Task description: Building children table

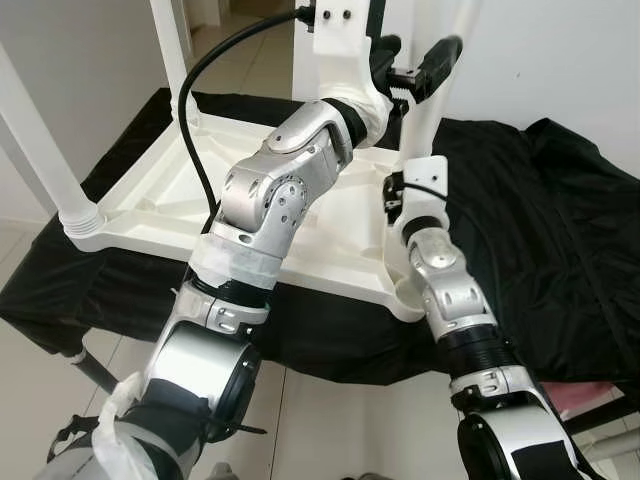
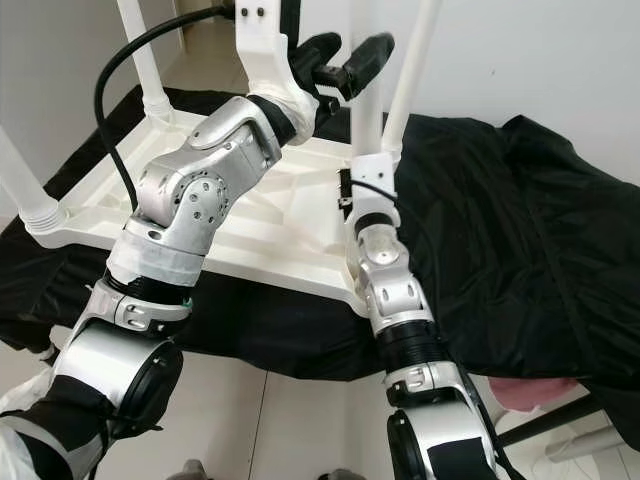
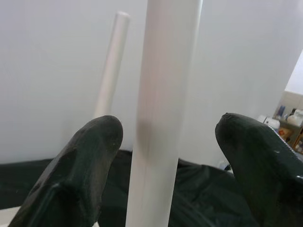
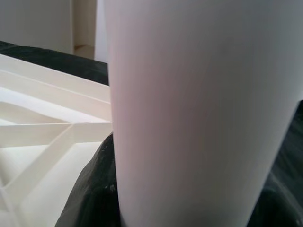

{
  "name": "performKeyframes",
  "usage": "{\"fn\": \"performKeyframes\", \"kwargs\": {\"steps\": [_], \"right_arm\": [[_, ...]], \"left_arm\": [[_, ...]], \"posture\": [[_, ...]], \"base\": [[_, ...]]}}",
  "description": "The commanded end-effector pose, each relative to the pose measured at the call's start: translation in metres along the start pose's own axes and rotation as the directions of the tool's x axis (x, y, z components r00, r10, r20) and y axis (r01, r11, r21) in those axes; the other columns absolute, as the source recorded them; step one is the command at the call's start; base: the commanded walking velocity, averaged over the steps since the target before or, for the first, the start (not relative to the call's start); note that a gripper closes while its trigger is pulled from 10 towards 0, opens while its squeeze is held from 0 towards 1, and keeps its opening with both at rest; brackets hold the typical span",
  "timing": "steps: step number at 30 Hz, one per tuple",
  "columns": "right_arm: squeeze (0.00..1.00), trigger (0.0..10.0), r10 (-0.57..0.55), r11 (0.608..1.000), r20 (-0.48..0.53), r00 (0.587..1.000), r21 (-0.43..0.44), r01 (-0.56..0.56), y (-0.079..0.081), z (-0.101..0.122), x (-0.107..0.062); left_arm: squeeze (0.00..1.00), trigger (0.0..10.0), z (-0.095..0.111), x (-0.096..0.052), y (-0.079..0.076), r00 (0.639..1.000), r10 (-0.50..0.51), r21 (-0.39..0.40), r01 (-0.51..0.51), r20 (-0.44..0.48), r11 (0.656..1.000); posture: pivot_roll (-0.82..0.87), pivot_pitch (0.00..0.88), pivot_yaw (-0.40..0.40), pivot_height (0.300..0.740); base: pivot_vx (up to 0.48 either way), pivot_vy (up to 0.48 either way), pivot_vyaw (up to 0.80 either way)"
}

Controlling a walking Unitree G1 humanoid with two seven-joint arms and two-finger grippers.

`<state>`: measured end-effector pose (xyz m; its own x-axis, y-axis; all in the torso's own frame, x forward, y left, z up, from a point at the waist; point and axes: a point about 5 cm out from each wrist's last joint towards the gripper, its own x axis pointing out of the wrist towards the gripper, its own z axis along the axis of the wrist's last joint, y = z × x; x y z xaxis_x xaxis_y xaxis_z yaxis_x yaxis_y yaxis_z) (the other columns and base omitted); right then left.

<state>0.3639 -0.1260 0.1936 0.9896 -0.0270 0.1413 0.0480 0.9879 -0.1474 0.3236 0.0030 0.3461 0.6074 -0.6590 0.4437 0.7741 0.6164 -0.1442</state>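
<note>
step in hand: seating the near right white plastic tube leg [image 2: 368, 120] in its corner socket; keep it upright and press straight down, judged.
tabletop: white ribbed plastic tabletop [image 1: 330, 235], upside down on the black cloth [image 2: 520, 230].
left tool [image 3: 165, 142]: raised high, fingers apart either side of the leg, not clamped.
right tool [image 1: 405, 205]: low at the leg's base; finger state cannot be told.
</note>
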Motion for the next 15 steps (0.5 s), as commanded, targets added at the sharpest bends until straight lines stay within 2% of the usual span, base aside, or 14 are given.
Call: {"fn": "performKeyframes", "kwargs": {"steps": [1,6,8,11,13,15], "right_arm": [[0.00,10.0,-0.058,0.998,0.005,0.998,0.023,0.058,-0.013,0.000,-0.002],[0.00,10.0,-0.086,0.995,0.029,0.996,0.056,0.084,-0.022,0.003,-0.005],[0.00,10.0,-0.090,0.992,0.035,0.995,0.091,0.087,-0.026,0.002,-0.009],[0.00,10.0,-0.084,0.992,0.043,0.996,0.097,0.080,-0.027,0.003,-0.010],[0.00,10.0,-0.079,0.991,0.046,0.996,0.111,0.074,-0.030,0.000,-0.017],[0.00,10.0,-0.077,0.991,0.045,0.996,0.115,0.072,-0.031,-0.001,-0.018]], "left_arm": [[0.00,10.0,0.004,-0.007,-0.004,0.997,-0.057,0.002,0.057,0.043,0.998],[0.00,10.0,-0.003,-0.020,0.001,0.999,-0.032,0.032,0.032,0.018,0.999],[0.00,10.0,-0.014,-0.031,0.006,0.999,-0.020,0.059,0.022,-0.030,0.998],[0.00,10.0,-0.019,-0.035,0.008,0.998,-0.013,0.079,0.017,-0.057,0.997],[0.00,10.0,-0.037,-0.045,0.013,0.992,0.014,0.136,0.003,-0.127,0.991],[0.00,10.0,-0.042,-0.048,0.014,0.989,0.021,0.151,0.001,-0.144,0.988]], "posture": [[0.01,0.000,-0.065,0.740],[0.01,0.000,-0.064,0.740],[0.01,0.000,-0.062,0.740],[0.01,0.000,-0.061,0.740],[0.01,0.002,-0.057,0.740],[0.01,0.002,-0.057,0.740]], "base": [[0.000,0.000,0.00],[0.000,0.000,0.00],[0.000,0.000,0.00],[0.000,0.000,0.00],[0.000,0.000,0.00],[0.000,0.000,0.00]]}}
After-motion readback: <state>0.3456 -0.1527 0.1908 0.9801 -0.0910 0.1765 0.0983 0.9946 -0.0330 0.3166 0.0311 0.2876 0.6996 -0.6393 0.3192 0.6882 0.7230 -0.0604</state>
